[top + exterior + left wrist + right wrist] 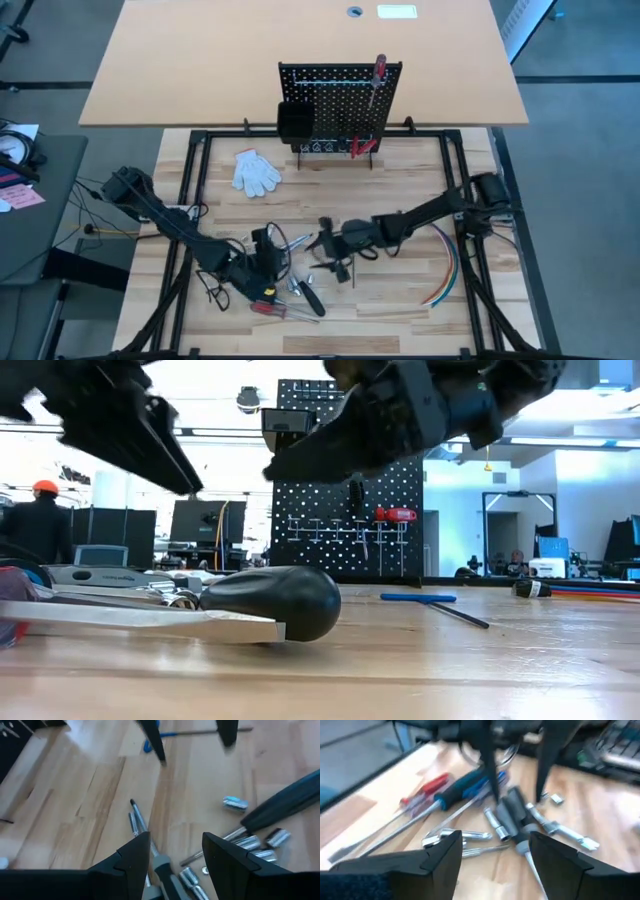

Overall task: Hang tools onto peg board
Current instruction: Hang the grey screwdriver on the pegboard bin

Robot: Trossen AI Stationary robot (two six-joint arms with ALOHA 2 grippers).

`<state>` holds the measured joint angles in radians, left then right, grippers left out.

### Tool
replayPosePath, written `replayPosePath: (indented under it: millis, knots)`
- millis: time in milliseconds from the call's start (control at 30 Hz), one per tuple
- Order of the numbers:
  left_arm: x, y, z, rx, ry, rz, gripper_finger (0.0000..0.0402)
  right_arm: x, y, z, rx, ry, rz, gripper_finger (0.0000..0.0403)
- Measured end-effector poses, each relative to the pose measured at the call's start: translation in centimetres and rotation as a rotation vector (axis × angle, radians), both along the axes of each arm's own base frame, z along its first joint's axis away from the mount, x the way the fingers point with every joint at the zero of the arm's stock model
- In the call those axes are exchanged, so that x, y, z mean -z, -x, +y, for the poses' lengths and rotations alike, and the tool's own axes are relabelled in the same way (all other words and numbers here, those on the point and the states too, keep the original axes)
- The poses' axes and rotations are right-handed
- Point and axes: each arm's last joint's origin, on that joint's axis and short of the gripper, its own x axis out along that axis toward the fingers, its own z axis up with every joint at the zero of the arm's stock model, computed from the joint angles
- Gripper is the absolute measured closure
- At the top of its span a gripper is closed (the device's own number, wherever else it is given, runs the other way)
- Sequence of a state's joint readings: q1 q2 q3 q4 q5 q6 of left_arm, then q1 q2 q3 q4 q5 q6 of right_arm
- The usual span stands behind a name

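Left arm: reaches in from the left edge of the surface [400,310], elbow low, forearm angled toward the near middle. Left claw [268,250] points down and forward, fingers [131,860] parted with a clear gap, nothing between them.

Right arm: stretched from the right side across toward centre, almost level above the surface. Right claw [327,243] faces the left one, close by, its two fingers [442,854] spread wide, empty.

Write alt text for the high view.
Both grippers, left gripper and right gripper, hover with open fingers over scattered tools on the near table. The peg board behind holds a red screwdriver; a white glove lies nearby.
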<state>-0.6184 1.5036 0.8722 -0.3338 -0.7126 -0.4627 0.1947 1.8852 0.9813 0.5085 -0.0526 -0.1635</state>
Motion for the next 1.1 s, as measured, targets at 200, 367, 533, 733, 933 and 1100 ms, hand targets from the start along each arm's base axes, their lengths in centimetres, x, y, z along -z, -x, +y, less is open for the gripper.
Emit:
replayPosePath:
  millis: [200, 367, 533, 733, 933, 1100]
  knots:
    - [-0.7, 1.5, -1.0, 0.015, -0.039, -0.029, 0.0226, 1.3, -2.1, 1.4, -0.044, 0.068, 0.126, 0.0169]
    - [-0.7, 1.7, -1.2, -0.001, -0.055, -0.052, 0.0226, 0.4, -2.9, 1.7, -0.049, 0.077, 0.155, 0.0174]
    - [0.0, 2.1, -0.9, -0.031, -0.047, -0.035, 0.0226, 0.1, -2.9, 1.1, -0.034, 0.074, 0.154, 0.0175]
    - [0.8, 3.2, -1.2, -0.042, -0.029, -0.017, 0.0226, 1.8, -3.4, 0.1, -0.002, 0.063, 0.188, 0.0175]
    - [1.1, 4.2, -1.7, -0.058, -0.023, -0.007, 0.0226, 5.4, -4.1, -1.8, -0.003, 0.041, 0.263, 0.0175]
    - [1.4, 5.4, -2.0, -0.088, -0.003, 0.016, 0.0226, 6.5, -4.4, -3.6, 0.015, -0.031, 0.288, 0.0175]
